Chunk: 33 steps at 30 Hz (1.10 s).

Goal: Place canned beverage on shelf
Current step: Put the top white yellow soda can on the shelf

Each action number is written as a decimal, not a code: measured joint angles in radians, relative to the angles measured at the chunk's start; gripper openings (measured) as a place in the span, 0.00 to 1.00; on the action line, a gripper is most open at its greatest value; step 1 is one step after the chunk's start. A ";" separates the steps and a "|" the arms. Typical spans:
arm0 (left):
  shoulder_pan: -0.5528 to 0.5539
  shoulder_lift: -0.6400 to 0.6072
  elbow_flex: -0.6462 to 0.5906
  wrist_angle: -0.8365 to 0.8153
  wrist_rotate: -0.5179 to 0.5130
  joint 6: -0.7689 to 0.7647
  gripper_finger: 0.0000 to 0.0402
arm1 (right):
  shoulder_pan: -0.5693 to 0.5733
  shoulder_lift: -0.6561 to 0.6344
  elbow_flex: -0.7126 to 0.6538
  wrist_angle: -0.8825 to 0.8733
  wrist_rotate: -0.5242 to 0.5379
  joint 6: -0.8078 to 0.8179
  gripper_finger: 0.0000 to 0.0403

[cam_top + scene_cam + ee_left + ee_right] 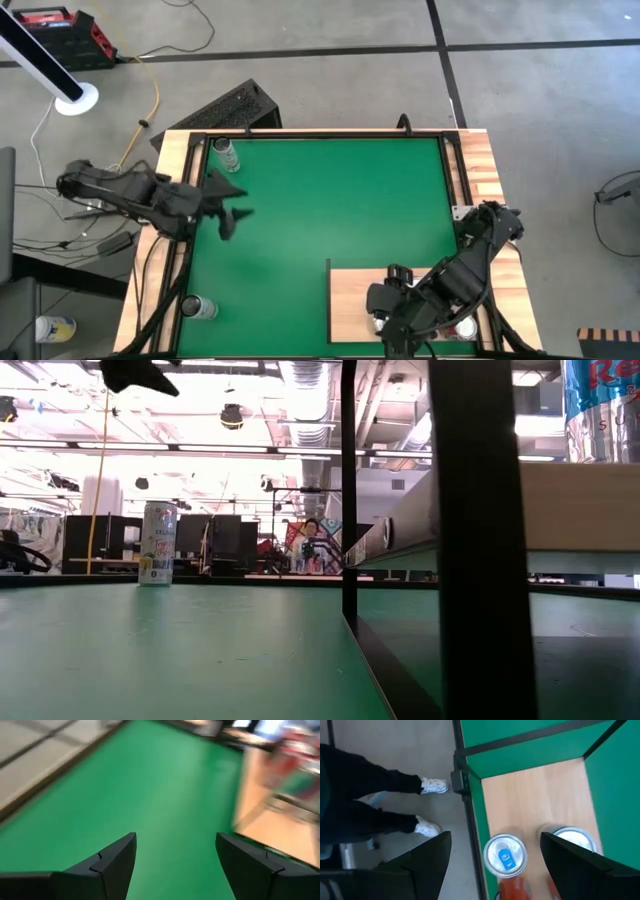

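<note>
The blue-tabbed can (505, 856) is standing on the shelf (530, 795), lower right overhead, below the right gripper (495, 865)'s parted, empty fingers; they are clear of it. The left gripper (172, 865), also apart, is moving quickly.

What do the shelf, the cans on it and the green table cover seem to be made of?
The shelf looks like pale, unpainted wood with a matte finish; faint grain shows. The cans on it seem to be metal, probably aluminium: shiny silver tops, one with a blue pull tab. The green table cover is smooth and matte, perhaps a rubber or felt mat; the pictures leave that open.
</note>
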 joint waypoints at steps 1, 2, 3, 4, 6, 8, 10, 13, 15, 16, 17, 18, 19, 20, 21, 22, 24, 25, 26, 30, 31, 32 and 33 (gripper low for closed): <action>0.027 0.002 0.035 -0.069 -0.017 -0.028 0.64 | -0.001 0.000 0.000 -0.001 0.012 -0.007 0.82; 0.063 0.006 0.068 -0.133 -0.021 -0.045 0.64 | -0.001 0.000 0.000 0.000 0.021 -0.014 0.82; 0.107 0.013 0.097 -0.188 -0.016 -0.052 0.64 | -0.001 0.000 0.000 0.001 0.030 -0.016 0.82; 0.160 0.019 0.123 -0.227 -0.002 -0.042 0.64 | -0.001 0.000 0.000 0.001 0.040 -0.016 0.82; 0.276 0.032 0.161 -0.287 0.032 -0.008 0.64 | -0.005 0.000 0.000 0.007 0.043 -0.016 0.82; 0.424 0.052 0.186 -0.330 0.070 0.037 0.64 | -0.005 0.000 0.000 0.022 0.044 -0.016 0.82; 0.588 0.074 0.200 -0.345 0.124 0.105 0.64 | -0.006 0.000 0.000 0.045 0.051 -0.016 0.82; 0.839 0.125 0.201 -0.371 0.269 0.206 0.64 | -0.006 0.000 0.000 0.064 0.074 -0.017 0.82; 0.983 0.177 0.201 -0.373 0.351 0.277 0.64 | -0.009 0.000 0.000 0.070 0.086 -0.018 0.82; 1.041 0.203 0.201 -0.372 0.377 0.303 0.64 | -0.011 0.000 0.000 0.075 0.092 -0.018 0.82; 1.089 0.230 0.201 -0.369 0.390 0.326 0.64 | -0.011 0.000 0.000 0.081 0.096 -0.014 0.82; 1.129 0.256 0.201 -0.360 0.394 0.344 0.64 | -0.012 0.000 0.000 0.084 0.103 -0.007 0.82; 1.163 0.280 0.201 -0.350 0.393 0.356 0.64 | -0.013 0.000 0.000 0.084 0.107 0.001 0.82; 1.190 0.300 0.201 -0.342 0.395 0.371 0.64 | -0.014 0.000 0.000 0.083 0.109 0.007 0.82; 1.211 0.319 0.201 -0.337 0.397 0.384 0.64 | -0.014 0.000 0.000 0.083 0.112 0.014 0.82; 1.226 0.336 0.201 -0.332 0.400 0.391 0.65 | -0.014 0.000 0.000 0.083 0.114 0.021 0.82; 1.243 0.366 0.201 -0.323 0.399 0.414 0.66 | -0.014 0.000 0.000 0.083 0.117 0.033 0.82; 1.247 0.377 0.201 -0.321 0.390 0.425 0.67 | -0.014 0.000 0.000 0.083 0.119 0.037 0.82; 1.250 0.388 0.201 -0.319 0.374 0.432 0.68 | -0.014 0.000 0.000 0.083 0.122 0.038 0.82; 1.251 0.415 0.201 -0.291 0.338 0.450 0.73 | -0.014 0.000 0.000 0.083 0.125 0.037 0.82; 1.251 0.417 0.201 -0.283 0.338 0.457 0.75 | -0.014 0.000 0.000 0.082 0.125 0.037 0.82; 1.251 0.418 0.201 -0.273 0.343 0.460 0.77 | -0.013 0.000 0.000 0.081 0.125 0.036 0.82; 1.252 0.420 0.201 -0.265 0.353 0.461 0.79 | -0.014 0.000 0.000 0.081 0.125 0.032 0.82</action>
